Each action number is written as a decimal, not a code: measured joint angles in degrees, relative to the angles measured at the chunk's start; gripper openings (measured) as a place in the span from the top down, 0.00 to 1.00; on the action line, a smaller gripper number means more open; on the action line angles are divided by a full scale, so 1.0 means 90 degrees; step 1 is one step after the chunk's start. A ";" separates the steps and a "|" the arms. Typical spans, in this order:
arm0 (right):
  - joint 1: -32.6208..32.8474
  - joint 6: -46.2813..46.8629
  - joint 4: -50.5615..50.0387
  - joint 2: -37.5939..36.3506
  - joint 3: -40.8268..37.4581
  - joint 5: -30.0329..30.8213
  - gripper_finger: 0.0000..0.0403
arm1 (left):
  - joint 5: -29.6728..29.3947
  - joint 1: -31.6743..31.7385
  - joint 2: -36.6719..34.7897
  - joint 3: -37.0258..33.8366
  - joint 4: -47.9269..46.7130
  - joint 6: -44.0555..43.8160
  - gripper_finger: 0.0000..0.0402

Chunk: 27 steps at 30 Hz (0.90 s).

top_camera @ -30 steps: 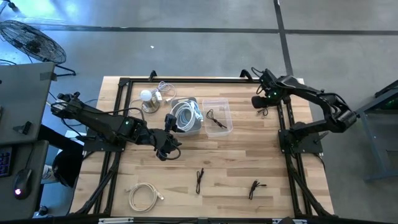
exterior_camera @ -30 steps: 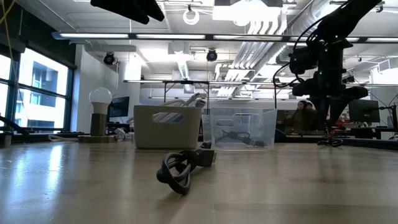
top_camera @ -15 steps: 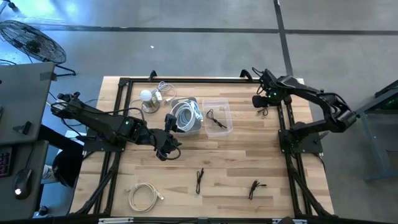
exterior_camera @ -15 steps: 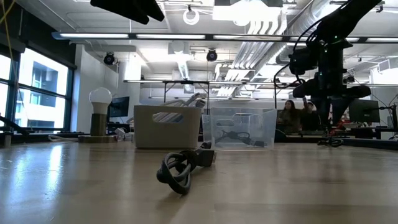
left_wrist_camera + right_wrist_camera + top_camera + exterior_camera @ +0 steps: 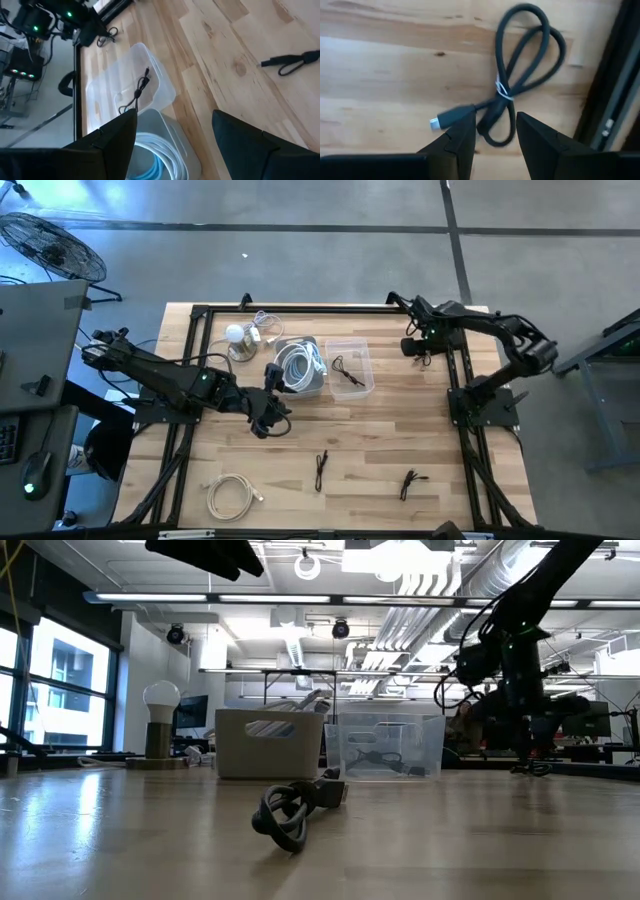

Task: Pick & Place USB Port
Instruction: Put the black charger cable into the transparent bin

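A small black USB cable [image 5: 502, 87], coiled and bound with a white tie, lies flat on the wood at the table's far right, next to the black frame rail [image 5: 615, 90]. It also shows in the high view [image 5: 424, 360]. My right gripper [image 5: 495, 115] is open just above it, with a finger on either side of the coil's near loop and its plug. My left gripper [image 5: 272, 420] is open and hangs above the table's middle left, near the grey bin [image 5: 300, 365]. That bin holds white cables.
A clear bin [image 5: 362, 367] beside the grey one holds one black cable [image 5: 137, 92]. Two more black cables [image 5: 320, 470] [image 5: 410, 483] and a white coil [image 5: 232, 495] lie near the table's near edge. A bulb lamp [image 5: 237, 335] stands at the far left.
My right gripper has come almost straight down toward the black cable at the far right. The cable has stayed where it was.
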 joint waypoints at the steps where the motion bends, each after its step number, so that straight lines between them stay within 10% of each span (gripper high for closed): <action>1: 0.0000 -0.0033 0.0059 0.0052 0.0000 0.0011 0.67 | -0.0001 0.0000 0.0000 -0.0063 0.0043 0.0012 0.37; 11: 0.0052 -0.0738 -0.0157 0.0467 0.0010 0.0410 0.96 | -0.0006 0.0002 0.0000 -0.0555 0.0411 -0.0007 0.37; 27: 0.0597 -0.1372 -0.0247 0.0172 -0.0342 0.1138 0.99 | -0.0003 0.0002 0.0000 -0.0565 0.0439 -0.0124 0.37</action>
